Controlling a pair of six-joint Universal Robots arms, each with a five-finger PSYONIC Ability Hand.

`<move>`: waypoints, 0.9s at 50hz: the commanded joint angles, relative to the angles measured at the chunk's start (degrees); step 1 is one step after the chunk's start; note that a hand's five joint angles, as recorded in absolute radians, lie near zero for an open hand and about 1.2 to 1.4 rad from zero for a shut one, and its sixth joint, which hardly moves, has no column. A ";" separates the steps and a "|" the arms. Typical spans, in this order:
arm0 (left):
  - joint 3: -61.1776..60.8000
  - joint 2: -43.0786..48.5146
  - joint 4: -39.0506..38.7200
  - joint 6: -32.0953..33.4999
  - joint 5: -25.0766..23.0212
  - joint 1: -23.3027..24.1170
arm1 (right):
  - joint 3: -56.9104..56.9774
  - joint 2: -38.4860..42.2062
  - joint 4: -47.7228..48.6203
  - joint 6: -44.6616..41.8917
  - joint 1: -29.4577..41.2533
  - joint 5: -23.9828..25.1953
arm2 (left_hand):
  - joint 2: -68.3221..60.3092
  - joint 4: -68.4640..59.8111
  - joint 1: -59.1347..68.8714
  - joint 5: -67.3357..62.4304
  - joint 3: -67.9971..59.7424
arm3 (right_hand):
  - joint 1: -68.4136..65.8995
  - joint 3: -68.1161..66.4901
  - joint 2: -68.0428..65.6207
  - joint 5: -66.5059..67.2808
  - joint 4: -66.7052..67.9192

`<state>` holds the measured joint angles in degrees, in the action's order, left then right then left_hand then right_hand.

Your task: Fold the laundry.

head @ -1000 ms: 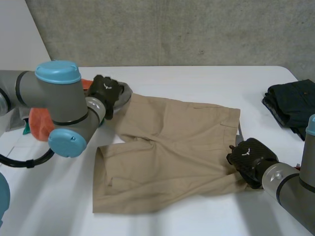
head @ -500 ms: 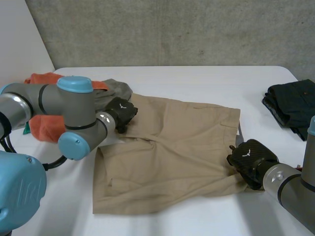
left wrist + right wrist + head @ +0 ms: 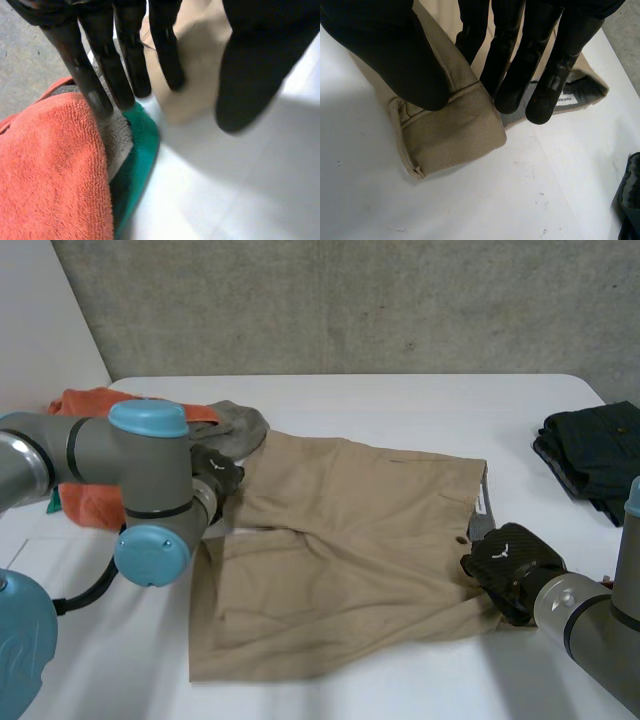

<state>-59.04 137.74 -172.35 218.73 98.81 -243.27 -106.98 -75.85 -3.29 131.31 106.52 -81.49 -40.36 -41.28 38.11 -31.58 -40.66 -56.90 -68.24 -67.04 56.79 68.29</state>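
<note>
ROBOT LINES UP A FOLD: A two-armed robot works a pair of khaki shorts (image 3: 350, 560) lying spread across the middle of a white table (image 3: 400, 400). By the look of it, the step in hand is gripping two opposite corners. Doing that well means each hand pinching through every layer before either lifts. Both should then rise together, so the cloth carries over flat instead of dragging (the heap of towels just beside the shorts' leg end could snag).

The left hand (image 3: 215, 472) is at the leg corner of the shorts farther from the robot. Its fingers (image 3: 170, 60) are straight and its thumb (image 3: 250, 75) stands well apart. The hem corner sits between them but is not clamped, so this hand would need to close first. The right hand (image 3: 508, 562) is at the opposite end of the shorts, on the waistband corner (image 3: 455, 130) nearer the robot. It is clamped on the shorts, thumb pressed onto the turned-over band and fingers on the band's other side.

An orange towel (image 3: 90, 403), a grey cloth (image 3: 240, 425) and a green cloth (image 3: 140, 135) lie just beside the shorts at the left hand's end. A folded dark garment (image 3: 595, 455) sits well apart, beyond the waistband end.
</note>
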 commanded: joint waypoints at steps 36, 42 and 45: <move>-49.33 -35.08 -0.18 -17.90 -8.38 8.42 | 0.45 -1.23 -0.48 5.01 -0.26 -0.87 | -39.64 -38.72 41.89 -38.42 -39.33 | -23.10 -11.76 -12.96 13.21 11.71; -50.47 -39.55 2.01 -16.32 -3.20 13.07 | -0.95 -7.11 -5.39 3.16 -0.35 -0.60 | -39.64 -38.72 41.89 -38.42 -39.34 | -23.10 -11.76 -12.96 13.21 11.71; -52.48 -41.75 7.09 -14.48 -3.36 15.18 | -2.88 -9.75 -12.43 -1.58 -0.52 -0.08 | -39.64 -38.72 41.89 -38.42 -39.34 | -23.10 -11.76 -12.96 13.21 11.71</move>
<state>-108.86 100.54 -171.19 201.70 93.40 -232.22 -107.54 -80.78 -7.32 134.70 106.19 -82.18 -68.35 -68.41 63.78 -55.95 -67.94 -56.90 -68.24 -67.04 57.01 68.29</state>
